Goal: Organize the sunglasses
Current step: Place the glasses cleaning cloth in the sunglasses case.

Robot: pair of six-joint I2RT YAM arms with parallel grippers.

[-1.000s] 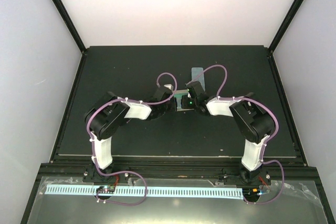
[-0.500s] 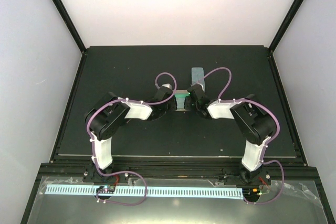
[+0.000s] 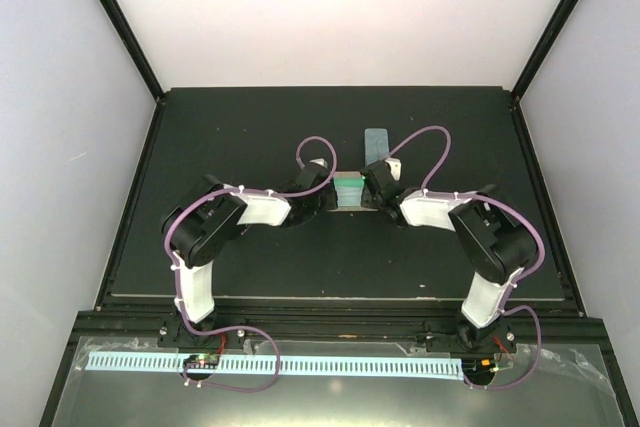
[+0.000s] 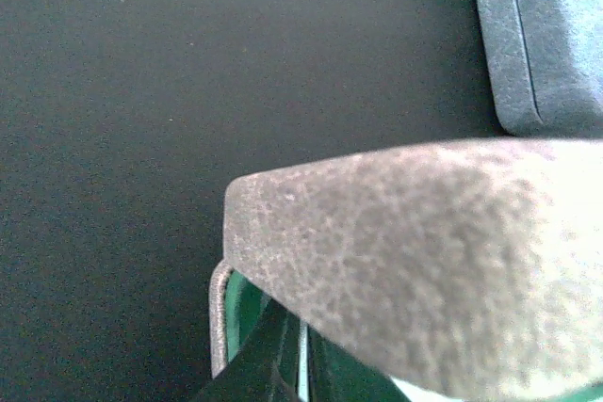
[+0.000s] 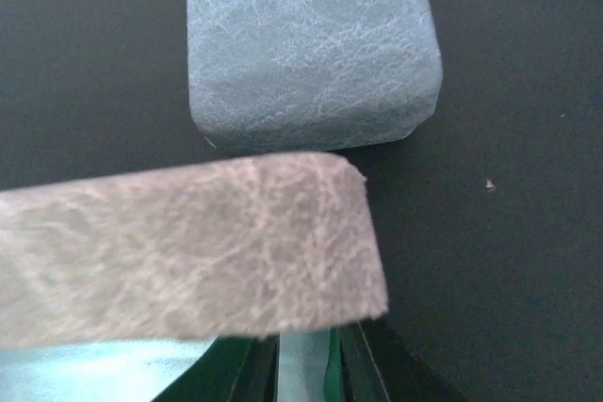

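- Top external view shows the left gripper (image 3: 326,195) and the right gripper (image 3: 372,185) standing at opposite ends of a beige, leather-textured oblong case (image 3: 350,192). The case lies near the middle of the dark matte surface (image 3: 230,127).
- A blue-grey, leather-textured oblong case (image 3: 376,141) lies flat on the surface just beyond the beige one, apart from it.
- Left wrist view has the beige case's lid (image 4: 424,270) filling the foreground, raised over a green lining (image 4: 247,313). The blue-grey case sits in the upper right corner.
- Right wrist view has the same lid crossing the frame, with a pale blue cloth (image 5: 94,374) showing below its edge.
- Both arms' jaws are slightly open but hidden behind the lid and the wrists, so it is impossible to tell whether they grip anything.
- No view lets the sunglasses be made out, so their place cannot be told.
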